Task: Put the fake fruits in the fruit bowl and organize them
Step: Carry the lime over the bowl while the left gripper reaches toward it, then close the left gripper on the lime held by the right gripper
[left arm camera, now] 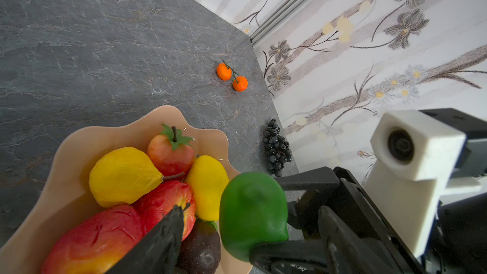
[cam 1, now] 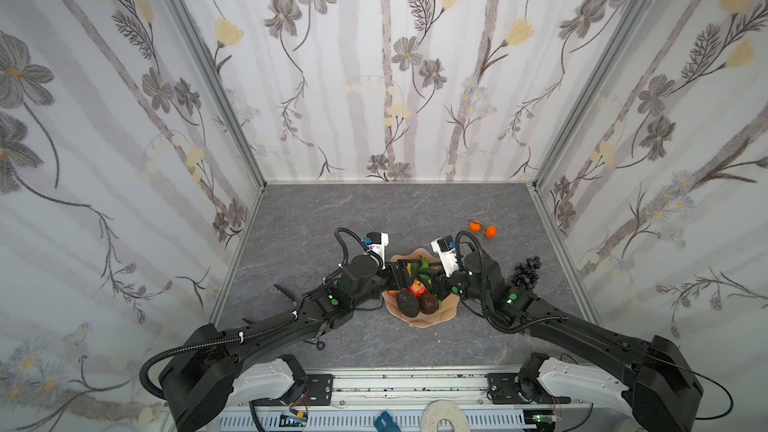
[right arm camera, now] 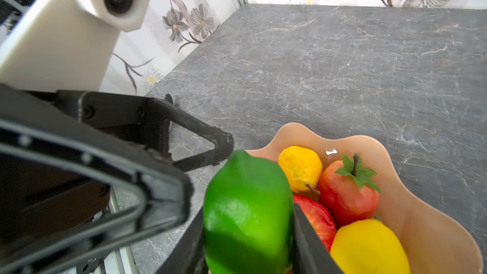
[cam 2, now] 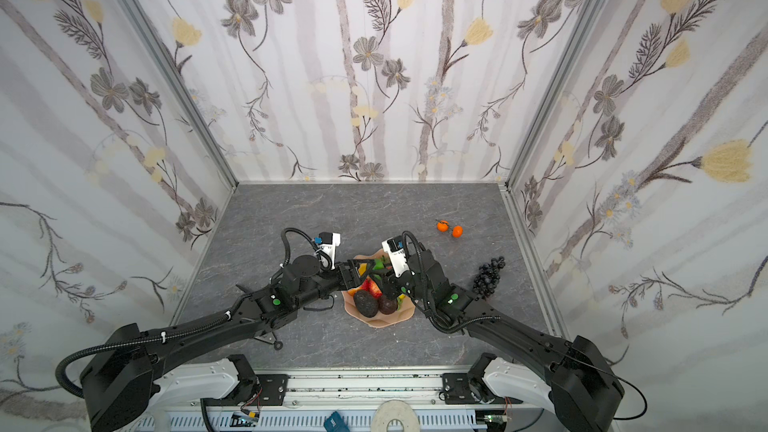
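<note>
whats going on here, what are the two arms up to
Both arms meet over the fruit bowl, which already holds a pear, a lemon, red apples and avocados. The right gripper is clamped on the green lime at the bowl's edge, and the left gripper hangs open close beside it. The two small oranges and the grape bunch lie on the table, outside the bowl.

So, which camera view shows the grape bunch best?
The left wrist view: the grape bunch lies unblocked, single grapes visible. In both top views the bunch is a small dark cluster. The right wrist view misses it.
</note>
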You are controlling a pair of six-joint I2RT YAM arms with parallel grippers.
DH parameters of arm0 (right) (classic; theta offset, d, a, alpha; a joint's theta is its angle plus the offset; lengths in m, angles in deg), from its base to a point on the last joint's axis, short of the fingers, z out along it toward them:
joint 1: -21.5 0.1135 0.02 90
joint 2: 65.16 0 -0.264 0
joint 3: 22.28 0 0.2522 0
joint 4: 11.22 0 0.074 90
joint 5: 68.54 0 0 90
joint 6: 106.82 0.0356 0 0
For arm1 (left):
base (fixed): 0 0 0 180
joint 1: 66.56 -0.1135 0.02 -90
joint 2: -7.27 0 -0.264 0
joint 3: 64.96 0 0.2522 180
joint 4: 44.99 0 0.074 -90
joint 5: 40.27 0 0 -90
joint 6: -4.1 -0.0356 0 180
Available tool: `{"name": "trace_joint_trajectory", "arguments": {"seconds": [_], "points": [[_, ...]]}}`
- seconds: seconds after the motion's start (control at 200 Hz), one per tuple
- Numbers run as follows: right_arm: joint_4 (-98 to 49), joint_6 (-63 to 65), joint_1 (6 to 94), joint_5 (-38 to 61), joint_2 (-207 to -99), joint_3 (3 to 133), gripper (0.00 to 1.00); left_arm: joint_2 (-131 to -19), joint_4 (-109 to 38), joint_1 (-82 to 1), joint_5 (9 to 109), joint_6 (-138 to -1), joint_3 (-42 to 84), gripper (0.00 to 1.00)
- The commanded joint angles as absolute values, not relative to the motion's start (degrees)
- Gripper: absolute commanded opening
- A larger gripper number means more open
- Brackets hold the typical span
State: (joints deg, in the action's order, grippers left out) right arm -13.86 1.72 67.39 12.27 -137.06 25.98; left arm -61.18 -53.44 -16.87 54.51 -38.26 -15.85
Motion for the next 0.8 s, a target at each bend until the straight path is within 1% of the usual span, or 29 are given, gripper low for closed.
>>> {"name": "trace_joint_trajectory", "arguments": {"seconds": [0.0,0.155,0.33,0.42,0.435,0.47,0.56,0.62,0.665,0.794], "points": [[-7.4,1.9,68.0,13.2,-136.6,25.2,0.41,-61.7,-54.8,-16.9,55.4,-37.4,-15.0,0.77],[-3.8,2.0,68.6,13.5,-136.4,23.5,0.42,-62.5,-54.7,-16.8,56.5,-37.4,-14.9,0.7],[-2.5,1.9,68.5,13.8,-137.2,23.5,0.42,-62.8,-54.4,-16.8,57.8,-37.9,-14.6,0.57],[-1.5,1.8,68.6,13.5,-137.4,23.5,0.42,-62.7,-54.5,-16.8,58.2,-38.2,-14.6,0.53],[-1.5,1.8,70.1,13.5,-137.4,23.5,0.42,-62.7,-54.5,-16.8,58.3,-38.3,-14.7,0.53],[-1.3,1.8,70.4,13.6,-137.5,23.5,0.42,-62.7,-54.6,-16.8,58.3,-38.4,-14.8,0.51],[-1.0,1.7,70.7,13.7,-137.7,23.7,0.42,-63.0,-54.6,-16.8,58.5,-38.6,-14.7,0.51],[-0.9,1.7,71.0,13.7,-137.7,23.7,0.42,-63.3,-54.4,-16.9,58.9,-38.7,-14.4,0.54],[-0.9,1.6,71.1,14.0,-137.7,23.7,0.42,-63.5,-54.2,-16.9,59.2,-38.8,-14.1,0.54],[-0.9,1.8,71.4,14.8,-137.6,23.6,0.42,-63.9,-54.3,-16.8,59.9,-39.0,-13.8,0.47]]}}
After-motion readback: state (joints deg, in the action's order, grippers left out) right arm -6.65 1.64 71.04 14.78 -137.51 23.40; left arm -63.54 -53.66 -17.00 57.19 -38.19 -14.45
